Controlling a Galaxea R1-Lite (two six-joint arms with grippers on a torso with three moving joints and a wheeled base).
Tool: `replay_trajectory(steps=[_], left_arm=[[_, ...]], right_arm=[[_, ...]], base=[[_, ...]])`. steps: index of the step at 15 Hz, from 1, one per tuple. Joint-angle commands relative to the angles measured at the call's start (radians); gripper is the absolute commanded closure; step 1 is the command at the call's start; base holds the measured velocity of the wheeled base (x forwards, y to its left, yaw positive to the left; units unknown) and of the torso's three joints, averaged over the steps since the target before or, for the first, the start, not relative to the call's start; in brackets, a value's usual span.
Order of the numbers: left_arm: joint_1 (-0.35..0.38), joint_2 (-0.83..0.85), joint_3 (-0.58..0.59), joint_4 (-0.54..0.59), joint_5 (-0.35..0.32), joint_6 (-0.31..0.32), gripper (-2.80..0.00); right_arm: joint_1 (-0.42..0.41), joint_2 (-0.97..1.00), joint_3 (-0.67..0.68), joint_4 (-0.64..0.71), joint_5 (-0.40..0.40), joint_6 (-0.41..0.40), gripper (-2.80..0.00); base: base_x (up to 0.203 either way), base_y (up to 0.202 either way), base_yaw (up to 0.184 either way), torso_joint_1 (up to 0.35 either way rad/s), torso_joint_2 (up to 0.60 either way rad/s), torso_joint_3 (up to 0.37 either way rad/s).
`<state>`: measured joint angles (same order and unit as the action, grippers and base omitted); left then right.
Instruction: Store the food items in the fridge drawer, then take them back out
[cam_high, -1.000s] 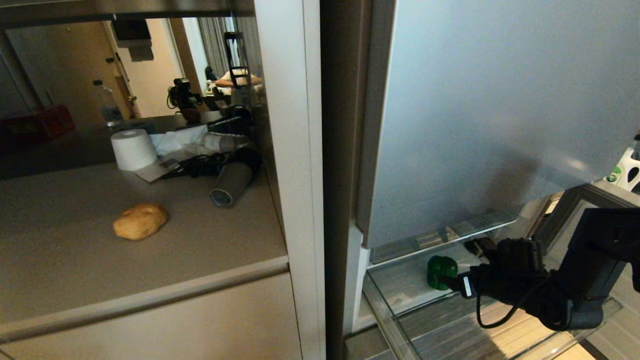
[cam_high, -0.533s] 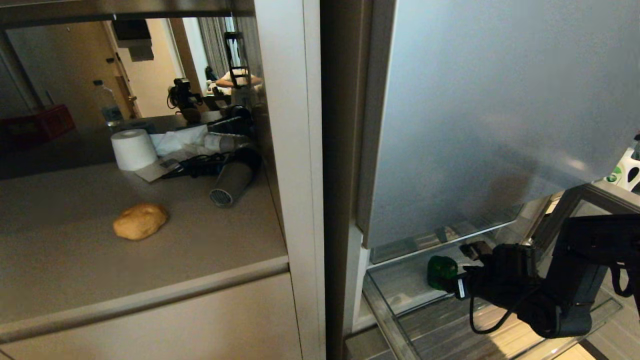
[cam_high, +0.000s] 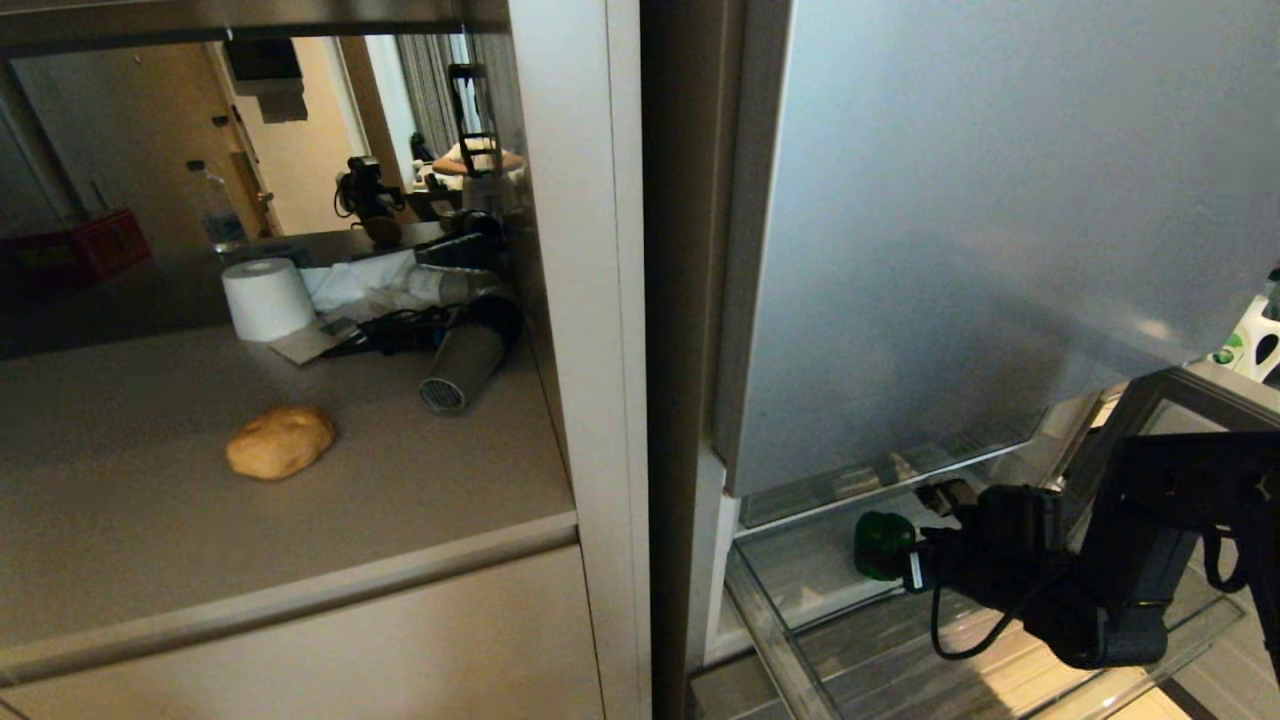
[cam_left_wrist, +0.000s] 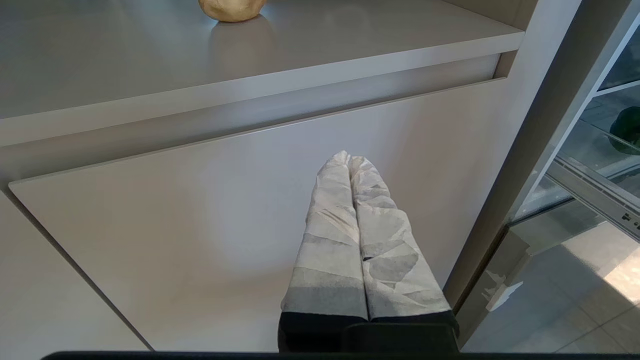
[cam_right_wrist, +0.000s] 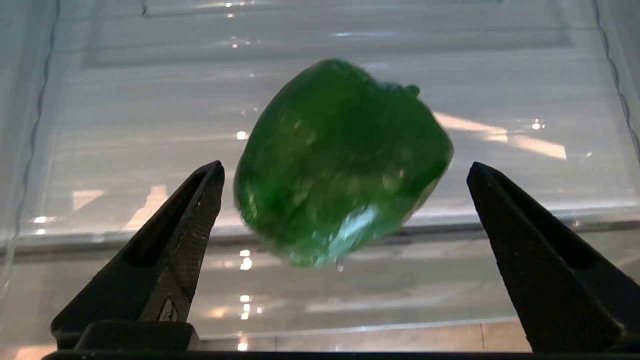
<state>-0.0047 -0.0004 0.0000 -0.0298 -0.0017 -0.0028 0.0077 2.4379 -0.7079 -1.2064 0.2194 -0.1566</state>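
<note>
Two big surfaces across the head view: on the left a grey countertop (cam_high: 150, 520) in a cabinet niche, on the right the tall frosted silver-blue fridge door (cam_high: 1000, 220). Pulled out beneath that door, the clear-walled fridge drawer (cam_high: 790, 585). Reaching into it from the right, the black right gripper (cam_high: 905, 555), jaws spread wide and holding nothing, one to each side of the green bell pepper (cam_right_wrist: 340, 165) without touching it. Pepper lying inside the drawer near its left end. Down low before a pale cabinet front, the left gripper (cam_left_wrist: 350, 165), tape-wrapped fingers pressed together, empty. Farther back on the countertop, a toilet paper roll (cam_high: 266, 298) beside a grey hair dryer (cam_high: 462, 370). Alone near the countertop's front, the golden-brown bread roll (cam_high: 281, 441), well apart from both grippers.
</note>
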Motion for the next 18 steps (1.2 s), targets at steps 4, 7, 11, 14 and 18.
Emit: replay_trajectory(steps=[4, 7, 11, 14, 18], left_arm=[[0.0, 0.0, 0.011, 0.0, -0.001, 0.0, 0.0], [0.0, 0.0, 0.011, -0.001, -0.001, 0.0, 0.0], [0.0, 0.0, 0.011, -0.001, -0.001, 0.0, 0.0], [0.0, 0.0, 0.011, -0.001, 0.0, 0.0, 0.0], [0.0, 0.0, 0.011, 0.0, -0.001, 0.0, 0.0]], right_arm=[[0.0, 0.058, -0.047, -0.06, 0.015, 0.0, -2.8], [0.0, 0.065, -0.061, -0.061, 0.017, 0.0, -2.8], [0.002, 0.081, -0.074, -0.061, 0.039, 0.0, -2.8], [0.002, 0.085, -0.085, -0.061, 0.046, 0.0, -2.8], [0.003, 0.096, -0.096, -0.059, 0.046, 0.0, -2.8]], base=[[0.0, 0.0, 0.0, 0.0, 0.0, 0.0], [0.0, 0.0, 0.0, 0.0, 0.0, 0.0], [0.0, 0.0, 0.0, 0.0, 0.0, 0.0], [0.0, 0.0, 0.0, 0.0, 0.0, 0.0], [0.0, 0.0, 0.0, 0.0, 0.0, 0.0]])
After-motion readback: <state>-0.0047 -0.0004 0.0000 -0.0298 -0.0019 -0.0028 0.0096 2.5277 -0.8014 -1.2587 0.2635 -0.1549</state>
